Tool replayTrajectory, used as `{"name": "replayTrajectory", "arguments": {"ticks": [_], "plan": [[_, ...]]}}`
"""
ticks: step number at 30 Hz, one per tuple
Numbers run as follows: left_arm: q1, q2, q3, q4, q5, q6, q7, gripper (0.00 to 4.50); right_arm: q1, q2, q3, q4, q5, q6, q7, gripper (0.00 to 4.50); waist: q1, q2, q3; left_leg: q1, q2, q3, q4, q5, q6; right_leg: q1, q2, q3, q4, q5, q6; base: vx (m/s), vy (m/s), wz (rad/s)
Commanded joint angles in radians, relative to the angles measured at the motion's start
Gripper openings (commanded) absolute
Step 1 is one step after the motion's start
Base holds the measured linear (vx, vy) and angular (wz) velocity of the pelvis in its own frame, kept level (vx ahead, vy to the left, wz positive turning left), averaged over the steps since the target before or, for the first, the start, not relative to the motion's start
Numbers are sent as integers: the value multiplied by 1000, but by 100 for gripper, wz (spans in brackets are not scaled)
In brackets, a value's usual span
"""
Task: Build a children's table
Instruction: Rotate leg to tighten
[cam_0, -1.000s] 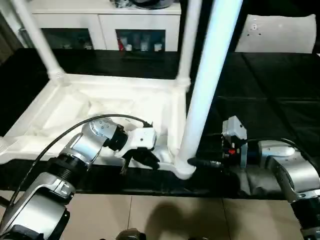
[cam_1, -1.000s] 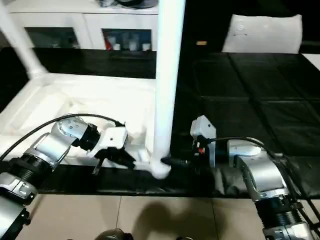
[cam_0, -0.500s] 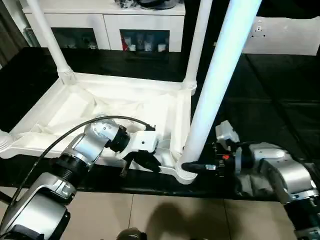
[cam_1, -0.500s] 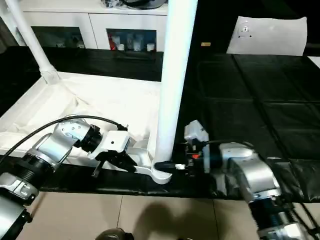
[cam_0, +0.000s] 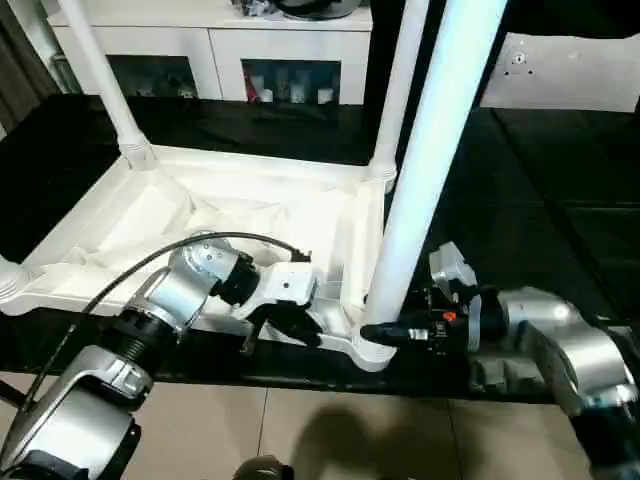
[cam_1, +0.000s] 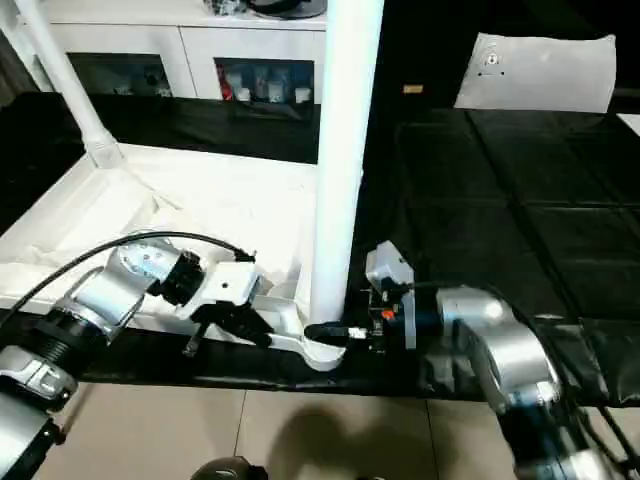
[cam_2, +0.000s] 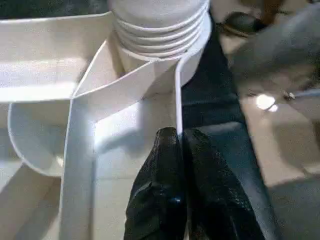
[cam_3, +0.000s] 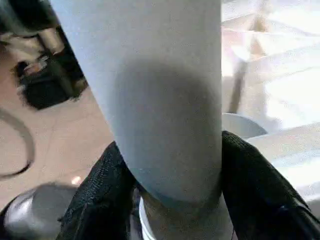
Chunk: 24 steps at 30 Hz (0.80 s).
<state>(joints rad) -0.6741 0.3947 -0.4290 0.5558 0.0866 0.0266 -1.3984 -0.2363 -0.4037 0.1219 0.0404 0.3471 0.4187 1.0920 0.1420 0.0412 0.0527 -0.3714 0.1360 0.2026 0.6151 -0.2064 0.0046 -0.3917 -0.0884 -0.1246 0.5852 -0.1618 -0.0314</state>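
The white tabletop (cam_0: 250, 215) lies upside down on the black table (cam_0: 540, 200). Three white legs stand in its corner sockets: far left (cam_0: 100, 75), far right (cam_0: 400, 85) and near right (cam_0: 425, 170). My right gripper (cam_0: 378, 332) is shut on the near right leg just above its socket, with a black finger (cam_3: 100, 185) pressed on each side of the tube. My left gripper (cam_2: 179, 137) is shut on the thin rim wall of the tabletop, close beside that same corner (cam_0: 365, 350).
A white cabinet (cam_0: 210, 50) stands behind the table. A small white panel with holes (cam_0: 560, 70) lies at the far right. The tabletop's near corner sits at the table's front edge, with beige floor (cam_0: 350, 430) below. A black cable (cam_0: 150, 265) arcs over my left forearm.
My right gripper's fingers have closed in on the base of the near right leg. The left gripper has kept its hold on the rim. The head view has shifted slightly.
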Motion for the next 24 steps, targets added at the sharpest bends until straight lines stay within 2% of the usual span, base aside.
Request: {"name": "replayTrajectory", "arguments": {"ticks": [1,2,3,4,5,6,7,8,9,10,11,12,13,14,16,17,18,19,20,24], "plan": [[-17,-57,22,8,13,49,139,0,13,65,50,-23,-12,3,-83,206,-19,-9,-53,31,111,-61,-86,-292,-21,32,-117,74,-99,-494,-116,0,0,0],[-17,-78,38,9,17,86,194,0,14,104,45,-5,-55,-8,-172,205,-27,-7,-44,46,105,-64,-83,-361,-38,26,-117,64,-118,-630,-74,0,0,0],[-16,-86,42,7,18,101,211,0,12,121,41,4,-70,-7,-210,204,-35,-9,-40,51,104,-68,-83,-390,-47,23,-116,60,-127,-681,-54,0,0,0],[-16,-109,61,6,14,141,263,0,7,150,32,20,-91,-5,-273,204,-49,-1,-38,64,102,-76,-78,-456,-61,20,-114,44,-142,-735,-27,-51,11,0],[-16,-126,78,5,12,173,304,0,6,168,28,26,-103,-2,-310,203,-72,4,-35,77,105,-83,-78,-535,-72,21,-104,19,-153,-733,-6,-51,11,0],[-15,-148,96,0,15,214,360,0,-1,201,13,37,-111,13,-371,203,-80,10,-33,81,111,-88,-84,-581,-77,25,-97,9,-155,-710,0,0,0,0],[-14,-160,105,-5,17,237,393,0,-4,221,4,41,-115,24,-410,201,-102,15,-35,62,128,-102,-109,-650,-93,52,-94,4,-129,-612,-4,2,56,0],[-13,-161,106,-6,17,241,398,0,-5,224,3,41,-116,26,-416,201,-108,27,-37,40,144,-110,-146,-717,-119,69,-87,29,-83,-484,-33,2,56,0],[-10,-192,130,-23,18,299,466,0,-16,266,-12,54,-134,40,-505,201,-115,22,-38,43,140,-108,-150,-741,-134,63,-88,34,-76,-448,-51,0,0,0],[-10,-209,145,-30,18,325,504,0,-21,285,-17,61,-145,44,-544,200,-127,11,-38,54,114,-99,-132,-723,-151,42,-103,46,-92,-478,-82,0,0,0],[-10,-220,156,-34,18,340,530,0,-25,297,-20,66,-152,45,-568,200,-126,11,-39,62,101,-95,-114,-688,-142,34,-117,49,-109,-542,-86,0,0,0],[-11,-236,167,-43,23,364,563,0,-34,326,-31,79,-165,49,-619,200,-131,-4,-40,54,90,-96,-87,-576,-96,40,-140,47,-134,-662,-66,0,0,0],[-11,-248,174,-53,31,382,594,0,-42,348,-40,91,-176,54,-660,200,-134,0,-39,39,91,-97,-82,-488,-62,48,-145,46,-141,-702,-46,0,0,0],[-13,-265,184,-68,36,397,633,0,-59,373,-45,117,-197,45,-710,200,-139,7,-43,34,101,-99,-90,-461,-56,49,-135,45,-136,-656,-44,0,0,0],[-13,-269,182,-77,38,396,637,0,-67,383,-48,132,-200,29,-723,200,-149,8,-47,27,108,-102,-101,-464,-60,51,-121,46,-120,-540,-70,0,0,0],[-11,-271,181,-84,36,391,635,0,-70,389,-48,137,-201,15,-727,235,-147,4,-56,23,109,-98,-101,-429,-52,52,-124,55,-109,-459,-95,0,0,0],[-10,-266,175,-87,37,384,624,0,-70,391,-47,136,-199,5,-720,256,-147,5,-59,15,109,-96,-101,-392,-45,56,-125,60,-102,-401,-111,0,0,0],[-8,-264,171,-93,39,384,620,0,-69,394,-46,134,-198,0,-718,270,-143,3,-63,8,111,-90,-100,-318,-25,56,-124,65,-90,-292,-143,0,0,0],[-1,-249,159,-102,39,370,594,0,-69,394,-48,127,-196,-5,-713,279,-141,-1,-64,4,109,-83,-97,-266,-1,57,-123,66,-82,-234,-167,0,0,0],[11,-211,138,-108,44,336,552,0,-65,379,-51,109,-187,-12,-688,314,-129,2,-71,-1,106,-75,-86,-177,49,62,-124,66,-77,-200,-183,0,0,0]]}}
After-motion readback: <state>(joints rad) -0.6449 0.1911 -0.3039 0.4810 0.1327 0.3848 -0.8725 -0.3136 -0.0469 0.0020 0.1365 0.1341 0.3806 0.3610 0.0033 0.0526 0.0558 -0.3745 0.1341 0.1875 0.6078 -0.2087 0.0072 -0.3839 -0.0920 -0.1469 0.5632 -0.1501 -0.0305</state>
